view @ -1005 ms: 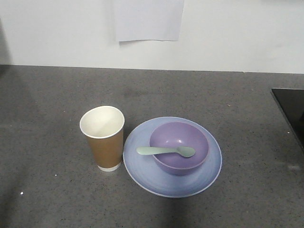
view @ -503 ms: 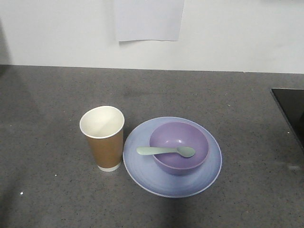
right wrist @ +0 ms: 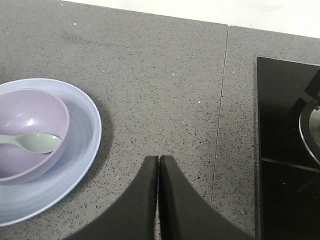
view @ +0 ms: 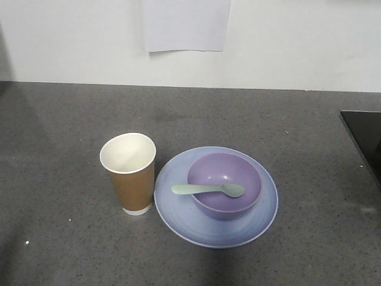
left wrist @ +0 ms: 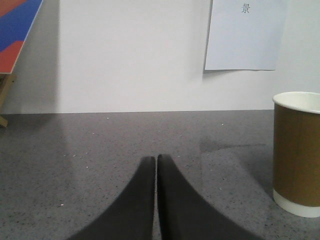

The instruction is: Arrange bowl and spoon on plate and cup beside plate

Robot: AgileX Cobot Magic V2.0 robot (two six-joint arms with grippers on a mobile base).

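- A round pale blue-lavender plastic plate [view: 178, 205] with a shallow raised rim lies flat on the speckled dark grey countertop [view: 71, 119].
- A small round lilac-purple plastic bowl [view: 224, 202] sits upright on the plate, a little toward the plate's far right part.
- A short pale mint-green plastic spoon [view: 208, 189] lies across the bowl; its oval head is inside the bowl and its handle rests on the bowl's left rim and sticks out over the plate.
- A brown paper cup [view: 129, 173] with a white rim and white base band stands upright just beside the plate's left edge, on the countertop; whether it touches the plate cannot be told.
- The left gripper [left wrist: 156, 162] hovers low over the countertop, left of the cup and apart from it, with its black jaws pressed together on nothing.
- The right gripper [right wrist: 158, 162] is right of the plate, apart from it, with its jaws likewise closed together and empty.
- A black glass hob [right wrist: 285, 150] is set into the countertop well right of the plate.
- A white paper sheet [view: 186, 24] hangs on the wall beyond the plate.
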